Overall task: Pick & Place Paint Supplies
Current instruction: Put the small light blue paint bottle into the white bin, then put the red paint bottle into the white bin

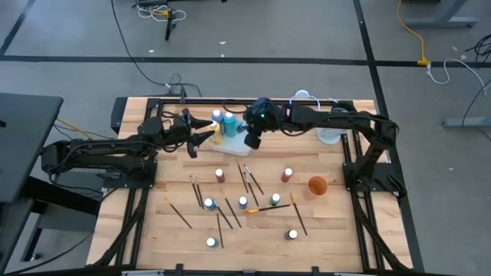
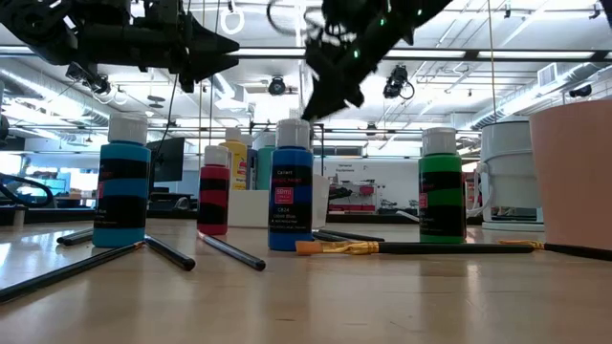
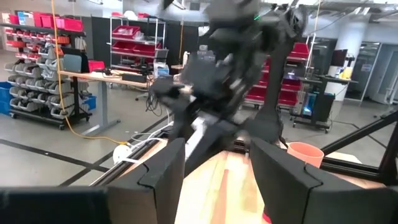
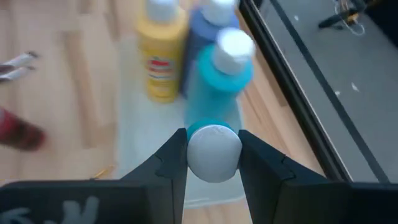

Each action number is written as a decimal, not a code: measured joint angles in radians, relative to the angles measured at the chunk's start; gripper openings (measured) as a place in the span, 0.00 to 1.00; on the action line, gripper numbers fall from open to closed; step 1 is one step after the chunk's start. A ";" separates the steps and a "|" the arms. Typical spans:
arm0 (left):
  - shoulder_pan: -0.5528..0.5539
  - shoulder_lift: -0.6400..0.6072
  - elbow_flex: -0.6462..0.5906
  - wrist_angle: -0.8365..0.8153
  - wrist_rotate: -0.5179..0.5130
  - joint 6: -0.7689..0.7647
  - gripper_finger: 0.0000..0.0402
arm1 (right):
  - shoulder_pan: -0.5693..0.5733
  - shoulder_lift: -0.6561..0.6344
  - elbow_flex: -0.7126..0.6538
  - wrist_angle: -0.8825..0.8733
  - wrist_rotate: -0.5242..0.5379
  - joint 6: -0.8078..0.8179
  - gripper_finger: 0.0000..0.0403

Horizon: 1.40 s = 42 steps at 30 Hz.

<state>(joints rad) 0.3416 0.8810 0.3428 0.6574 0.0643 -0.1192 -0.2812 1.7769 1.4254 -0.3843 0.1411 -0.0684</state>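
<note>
My right gripper [image 1: 252,140] hangs over the far middle of the table, shut on a small teal bottle's white cap [image 4: 214,154]. Just beyond it a clear tray [image 4: 134,124] holds a yellow bottle [image 4: 163,56], a blue bottle [image 4: 202,34] and a teal bottle [image 4: 227,68], all upright. My left gripper [image 1: 201,138] is open, raised just left of the tray, touching nothing. Several more bottles stand on the near half, among them a red-brown one [image 1: 220,175] and a green one [image 1: 275,199]. Thin dark brushes [image 1: 251,180] and an orange-bristled brush [image 1: 265,208] lie flat among them. My right gripper pinches the white cap [image 4: 214,154] at the top of the bottle between its two fingers [image 4: 177,155], coming from above and pointing down at a slant. The cap hides the bottle's body except a teal rim. The gripper rides well above the table in the low view.
An orange cup [image 1: 317,185] stands right of the loose bottles. A white round container [image 1: 330,132] sits at the far right under my right arm. Black frame rails [image 1: 349,165] run along the table's sides. Bare wood shows at the near left [image 1: 153,230].
</note>
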 joint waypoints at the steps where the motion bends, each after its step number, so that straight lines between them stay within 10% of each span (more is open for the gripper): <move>1: 0.000 0.000 0.000 0.001 0.000 0.000 0.48 | -0.015 0.014 0.000 0.008 -0.011 0.000 0.28; 22: 0.000 0.000 0.000 -0.008 0.001 0.048 0.48 | -0.114 0.247 0.000 0.254 -0.161 -0.061 0.31; 42: 0.000 0.000 0.000 -0.014 0.001 0.047 0.48 | -0.072 0.186 -0.001 0.279 -0.156 -0.150 0.48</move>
<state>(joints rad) 0.3414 0.8806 0.3428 0.6434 0.0650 -0.0719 -0.3533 1.9627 1.4242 -0.1056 -0.0151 -0.2180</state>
